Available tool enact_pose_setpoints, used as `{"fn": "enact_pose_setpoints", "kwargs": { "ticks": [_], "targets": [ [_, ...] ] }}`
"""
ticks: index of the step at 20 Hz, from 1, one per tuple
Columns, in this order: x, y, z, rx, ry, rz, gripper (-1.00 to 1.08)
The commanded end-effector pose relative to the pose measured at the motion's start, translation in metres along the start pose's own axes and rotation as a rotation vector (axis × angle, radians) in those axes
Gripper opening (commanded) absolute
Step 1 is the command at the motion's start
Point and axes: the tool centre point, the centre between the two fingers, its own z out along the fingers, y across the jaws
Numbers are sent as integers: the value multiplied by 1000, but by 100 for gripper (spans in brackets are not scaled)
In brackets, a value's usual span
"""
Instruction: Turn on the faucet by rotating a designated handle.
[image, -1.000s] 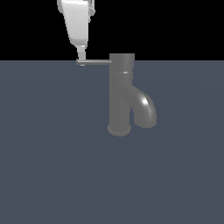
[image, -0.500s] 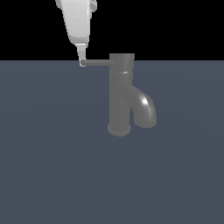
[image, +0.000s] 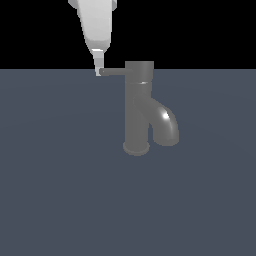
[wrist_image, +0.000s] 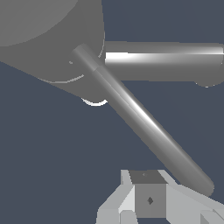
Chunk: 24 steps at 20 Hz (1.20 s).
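The gripper (image: 98, 70) comes down from above with its white fingertips (image: 98, 64) at the free tip of the handle (image: 114, 71); whether they are spread or pressed together cannot be told, since the exterior view shows them as one tapered wedge and the wrist view shows only the block-like finger ends (wrist_image: 148, 199) beside the rod's rounded end. They appear to be touching the tip from the side, rather than pinching it. The handle (wrist_image: 140, 118) runs straight and level from the top cap of the faucet (image: 138, 107), which stands upright near the middle of the desk (image: 60, 190), a little toward its far edge, its thick spout (image: 166, 125) curving down on the opposite side. Judging from this, the approach is done and contact is made; the rotation itself is well underway, and how far the handle must swing cannot be read here.
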Motion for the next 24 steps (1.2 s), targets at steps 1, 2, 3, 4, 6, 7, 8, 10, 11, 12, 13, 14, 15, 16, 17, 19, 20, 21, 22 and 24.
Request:
{"fn": "enact_pose_setpoints", "kwargs": {
  "ticks": [1, 2, 3, 4, 6, 7, 8, 10, 11, 12, 13, 14, 15, 16, 17, 19, 20, 21, 22, 24],
  "targets": [
    [16, 9, 0, -1, 1, 15, -100],
    [18, 12, 0, -1, 1, 15, -100],
    [22, 15, 0, -2, 1, 16, -100],
    [25, 17, 0, -2, 1, 16, -100],
    [31, 23, 0, -2, 1, 16, -100],
    [34, 26, 0, -2, 1, 16, -100],
    [37, 29, 0, -2, 1, 16, -100],
    [43, 35, 0, -2, 1, 16, -100],
    [47, 39, 0, -2, 1, 16, -100],
    [50, 42, 0, -2, 1, 16, -100],
    [53, 45, 0, -3, 1, 17, -100],
    [57, 48, 0, -3, 1, 17, -100],
    [60, 51, 0, -3, 1, 17, -100],
    [63, 54, -1, -3, 1, 17, -100],
    [67, 57, -1, -3, 1, 17, -100],
    [70, 61, -1, -3, 2, 17, -100],
    [62, 55, 0, -2, 2, 6, -100],
    [68, 55, 0, -3, 2, 6, -100],
    [73, 55, 0, -3, 2, 7, -100],
    [84, 55, 0, -3, 2, 8, -100]
  ]
}}
